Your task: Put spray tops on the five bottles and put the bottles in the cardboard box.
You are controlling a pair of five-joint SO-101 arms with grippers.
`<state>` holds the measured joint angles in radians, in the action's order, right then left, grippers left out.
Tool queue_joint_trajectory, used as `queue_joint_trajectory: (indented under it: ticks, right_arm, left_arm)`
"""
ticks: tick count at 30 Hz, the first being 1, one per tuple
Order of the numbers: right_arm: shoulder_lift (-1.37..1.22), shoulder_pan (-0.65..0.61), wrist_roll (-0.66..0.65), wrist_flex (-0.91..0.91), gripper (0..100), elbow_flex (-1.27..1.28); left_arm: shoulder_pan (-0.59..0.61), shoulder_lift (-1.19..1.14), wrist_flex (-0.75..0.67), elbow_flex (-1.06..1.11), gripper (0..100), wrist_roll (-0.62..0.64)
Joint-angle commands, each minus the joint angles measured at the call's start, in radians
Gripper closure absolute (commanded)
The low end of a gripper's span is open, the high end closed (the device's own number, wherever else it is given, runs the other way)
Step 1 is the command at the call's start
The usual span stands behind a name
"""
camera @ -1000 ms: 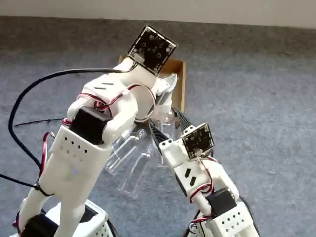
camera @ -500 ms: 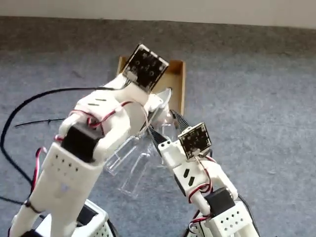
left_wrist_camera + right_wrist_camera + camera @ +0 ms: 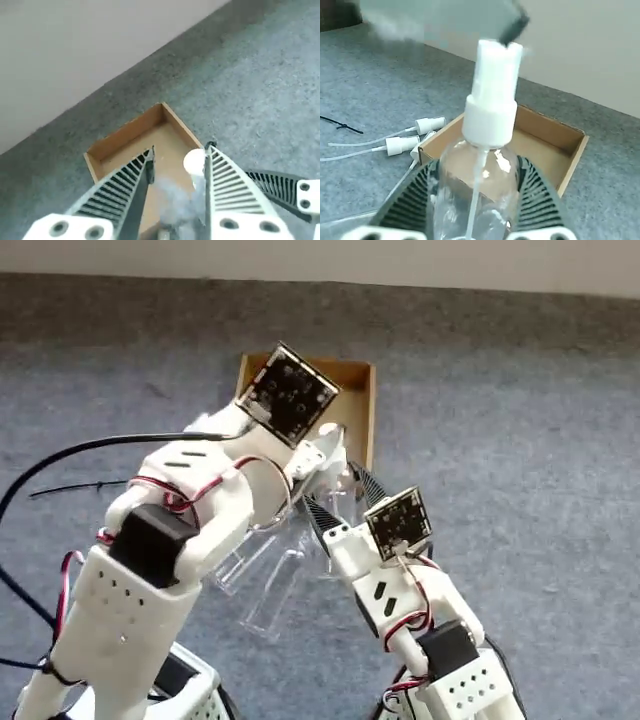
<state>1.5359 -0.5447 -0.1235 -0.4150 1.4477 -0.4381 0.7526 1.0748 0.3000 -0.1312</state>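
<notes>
**Two pincers on one bottle, box just beyond**

High view. The left pincer (image 3: 338, 465) hangs at the near edge of the cardboard box (image 3: 358, 375), directly over the right pincer (image 3: 342, 498), which comes up from the arm bases. Several loose bottles (image 3: 268, 575), clear, lie flat on the grey surface (image 3: 520, 440) between the bases and the box. Much of the box floor is hidden under the left arm.

Left wrist view. The left pincer is released, with its fingers partly open. The white spray top (image 3: 195, 161) stands in the gap, close against one finger and not pinched. The box opens just past it. One ribbed finger of the right pincer shows off to the side.

Right wrist view. The right pincer is clenched on the bottle (image 3: 485, 210), clasping its shoulder. The bottle is upright, its long axis vertical. The spray top sits on the neck and its dip tube runs down inside. Cannot tell whether the collar is screwed home. The box is straight behind the bottle, mouth up. Three loose spray tops (image 3: 402, 144) with tubes lie on the surface beside the box.

Judgement. The top looks fitted or nearly so. The box lies directly beyond the held bottle, away from the bases, and the right arm has the bottle. The delivery should therefore be a short forward carry by that arm. The left pincer overhead would need to clear first.
</notes>
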Motion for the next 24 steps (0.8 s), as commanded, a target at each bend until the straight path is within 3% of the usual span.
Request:
queue_joint_trajectory:
  ticks: [1,4,7,13,18,24]
  right_arm:
    - [0.013,-0.007,-0.006,-0.002,99.5,-0.039]
    - [0.012,-0.005,-0.006,0.002,99.5,-0.042]
    - [-0.021,-0.001,-0.006,0.002,99.5,-0.094]
    - [-0.344,0.018,-0.002,0.007,99.5,-0.348]
    - [-0.674,0.016,0.066,0.147,99.5,-0.565]
    - [-1.099,0.016,0.066,0.302,99.5,-0.803]
  left_arm:
    - [-0.002,0.025,0.083,-0.196,84,-0.005]
    - [0.042,0.027,0.181,-0.298,84,-0.006]
    - [0.208,0.022,0.239,-0.309,84,-0.005]
    - [0.579,0.024,0.253,0.002,84,-0.005]
    - [0.737,0.025,0.071,0.328,84,-0.005]
    - [0.753,0.025,-0.186,0.653,84,-0.003]
